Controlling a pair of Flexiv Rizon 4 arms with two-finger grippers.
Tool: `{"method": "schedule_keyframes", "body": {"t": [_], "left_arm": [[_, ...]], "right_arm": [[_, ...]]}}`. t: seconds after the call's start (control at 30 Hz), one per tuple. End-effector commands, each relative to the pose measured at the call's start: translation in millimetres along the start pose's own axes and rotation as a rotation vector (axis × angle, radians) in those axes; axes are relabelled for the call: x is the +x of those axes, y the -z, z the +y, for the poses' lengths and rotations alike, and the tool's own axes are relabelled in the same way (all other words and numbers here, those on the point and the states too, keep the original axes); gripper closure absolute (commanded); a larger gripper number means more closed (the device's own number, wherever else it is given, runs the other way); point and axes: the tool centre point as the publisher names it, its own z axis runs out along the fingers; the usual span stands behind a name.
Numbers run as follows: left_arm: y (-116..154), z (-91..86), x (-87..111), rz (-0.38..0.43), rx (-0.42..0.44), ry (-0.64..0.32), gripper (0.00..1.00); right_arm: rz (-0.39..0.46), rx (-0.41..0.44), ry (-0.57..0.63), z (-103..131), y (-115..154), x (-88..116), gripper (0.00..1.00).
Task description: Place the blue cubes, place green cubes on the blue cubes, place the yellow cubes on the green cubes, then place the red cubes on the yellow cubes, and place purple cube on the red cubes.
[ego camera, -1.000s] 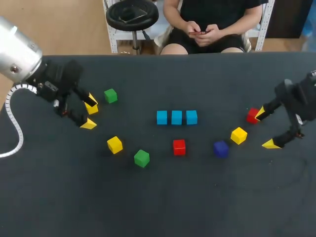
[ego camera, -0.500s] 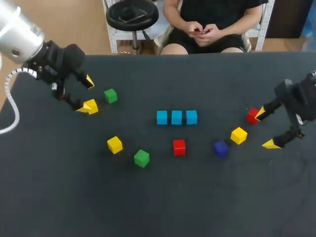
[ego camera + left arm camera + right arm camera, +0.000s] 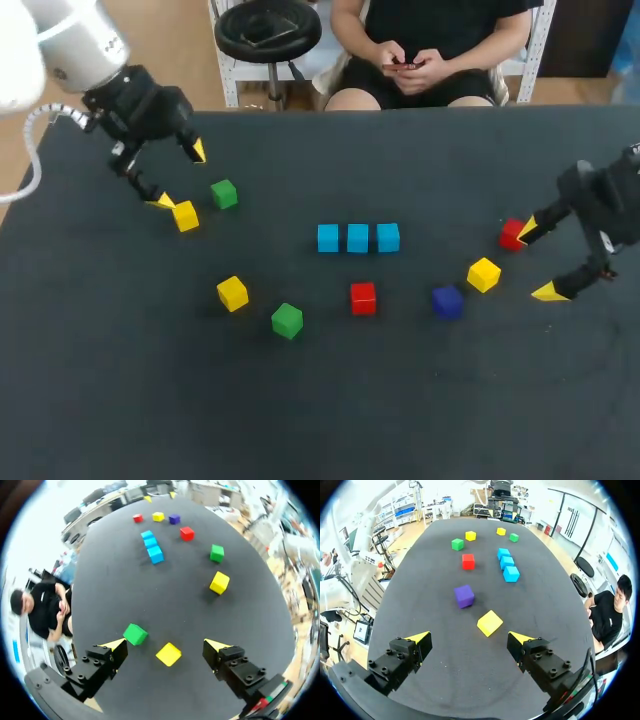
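- Blue cubes: 3 in a close-set row near the middle of the table; the row's long axis runs side to side in the head view; faces square to the table's far edge.
- Far green cube: on the table at far left, just beside the left yellow cube.
- Near green cube: on the table, nearer than the blue row and left of it; the middle yellow cube stands close beside it.
- Central red cube: on the table, just nearer than the blue row, faces square to it.
- Purple cube: between the central red cube and the right yellow cube; the latter is turned cornerwise to the row.
- Right red cube: on the table at right, against the far fingertip of the right gripper in the head view.
- Left gripper: above the far left corner, fingers spread wide, holding nothing; in its wrist view the left yellow cube lies between the 2 tips and the far green cube close to 1 tip.
- Right gripper: at the right edge, fingers spread wide, holding nothing; in its wrist view the right yellow cube lies just ahead, between the tips, the purple cube beyond it.
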Motion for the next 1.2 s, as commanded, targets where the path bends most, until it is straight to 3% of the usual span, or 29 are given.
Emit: {"method": "schedule_keyframes", "body": {"t": [0.03, 0.17, 0.47, 1.2], "left_arm": [[-15.1, 33.5, -7.4, 0.066, 0.255, -0.119, 0.0], [-25.3, 44.6, -12.5, 0.053, 0.285, -0.198, 0.0], [-45.8, 65.2, -6.3, 0.046, 0.328, -0.258, 0.0], [-71.3, 71.0, 17.1, 0.037, 0.386, -0.318, 0.0]], "right_arm": [[-0.003, 0.0, 0.001, -0.4, -0.8, 0.5, 0.0], [-0.003, 0.0, 0.001, -0.4, -0.8, 0.5, 0.0], [-0.003, 0.0, 0.001, -0.4, -0.8, 0.5, 0.0], [-0.003, 0.0, 0.001, -0.4, -0.8, 0.5, 0.0]]}}
